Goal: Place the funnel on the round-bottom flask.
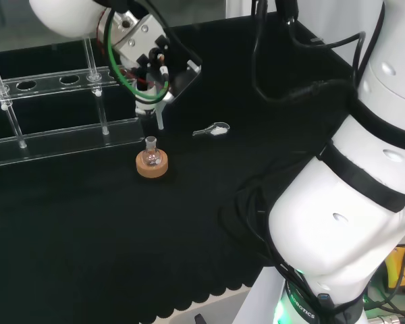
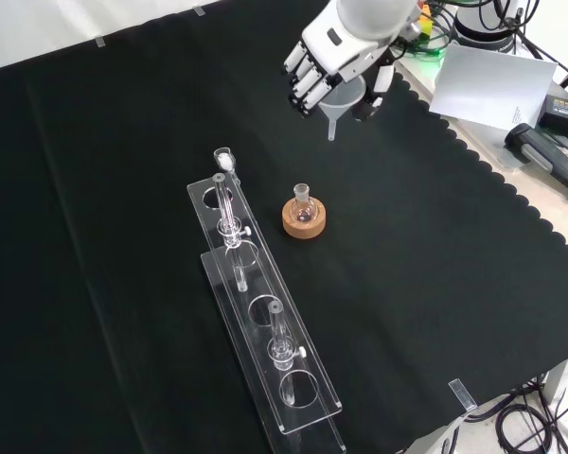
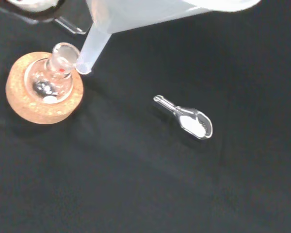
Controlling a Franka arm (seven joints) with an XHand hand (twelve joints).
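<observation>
A small clear round-bottom flask stands upright on a cork ring in the middle of the black cloth. The hand hangs above it, shut on a translucent white funnel. The funnel's stem points down, its tip above the flask's mouth and a little to its right in the head view, apart from it. In the front view the hand and funnel are higher up than the flask. In the wrist view the stem's tip appears right beside the flask's mouth.
A clear tube rack with two glass tubes lies left of the flask in the front view. A small clear scoop with white powder lies on the cloth right of the flask in the head view. The cloth's scalloped edge runs along the right.
</observation>
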